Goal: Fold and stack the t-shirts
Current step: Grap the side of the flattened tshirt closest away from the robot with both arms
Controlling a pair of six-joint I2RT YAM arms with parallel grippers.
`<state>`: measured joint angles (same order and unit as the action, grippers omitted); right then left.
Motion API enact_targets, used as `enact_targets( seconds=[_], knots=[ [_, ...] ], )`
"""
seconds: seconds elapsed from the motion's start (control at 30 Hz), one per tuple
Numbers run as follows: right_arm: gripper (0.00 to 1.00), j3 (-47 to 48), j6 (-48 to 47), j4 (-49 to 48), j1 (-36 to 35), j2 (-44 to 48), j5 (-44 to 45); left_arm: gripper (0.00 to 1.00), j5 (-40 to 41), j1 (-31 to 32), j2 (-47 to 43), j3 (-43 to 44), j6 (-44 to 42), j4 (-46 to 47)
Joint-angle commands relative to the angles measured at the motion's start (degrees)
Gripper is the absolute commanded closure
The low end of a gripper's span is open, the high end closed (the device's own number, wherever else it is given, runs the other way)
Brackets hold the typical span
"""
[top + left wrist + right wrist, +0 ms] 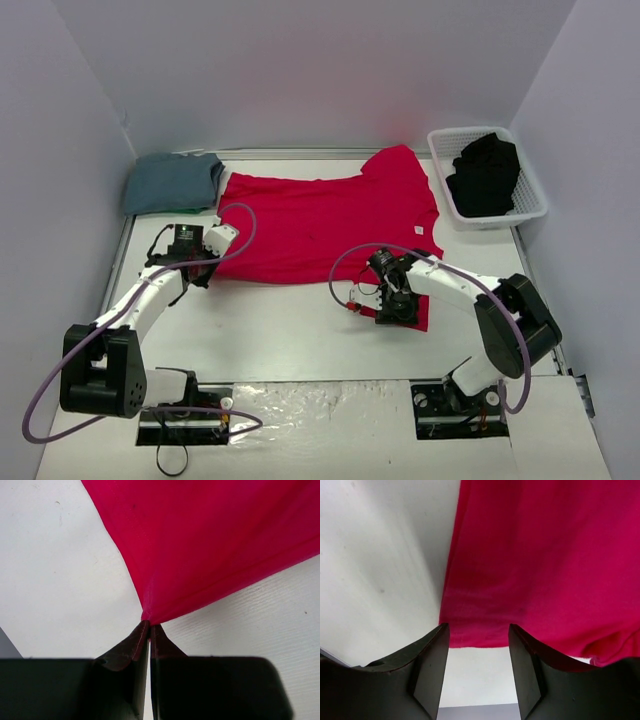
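left gripper (149,626) pinches a corner of the red shirt (320,215); right gripper (479,637) stands spread apart over its sleeve.

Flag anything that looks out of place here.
The black t-shirt sits crumpled in the white basket, unfolded. The red t-shirt lies spread flat, one corner pinched by the left gripper; the right gripper is open.

Even, diffuse overhead light fills all three views you see; the white counter (300,320) carries only soft, short shadows. In both wrist views the dark fingers (120,680) sit underexposed and soft-edged, perhaps too close for sharp focus.
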<state>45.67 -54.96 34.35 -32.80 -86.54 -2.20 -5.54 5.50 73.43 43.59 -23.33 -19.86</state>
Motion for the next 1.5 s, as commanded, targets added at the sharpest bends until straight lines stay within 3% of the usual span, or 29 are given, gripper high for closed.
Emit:
enact_targets(
  seconds=[0.0,0.13,0.4,0.93,1.47],
  knots=[
    [0.54,1.8,2.5,2.3,-0.8,-2.4,1.5,0.98,0.0,-0.5,-1.2,1.5,0.4,0.2],
    [0.53,2.1,3.0,2.3,-0.8,-3.5,2.0,0.98,-0.1,-0.4,-1.5,1.2,0.3,0.1],
    [0.43,3.1,3.5,3.1,-1.1,-6.4,2.0,0.98,-0.3,-0.4,-1.6,1.4,0.3,0.0],
    [0.42,6.4,3.8,10.6,-2.5,-2.8,-1.8,0.98,-0.1,-0.5,-2.2,1.1,0.2,0.2],
    [0.44,8.4,4.5,11.3,-3.4,-10.9,-1.6,0.98,-0.2,-0.5,-1.6,1.2,0.1,-0.3]
  ],
)
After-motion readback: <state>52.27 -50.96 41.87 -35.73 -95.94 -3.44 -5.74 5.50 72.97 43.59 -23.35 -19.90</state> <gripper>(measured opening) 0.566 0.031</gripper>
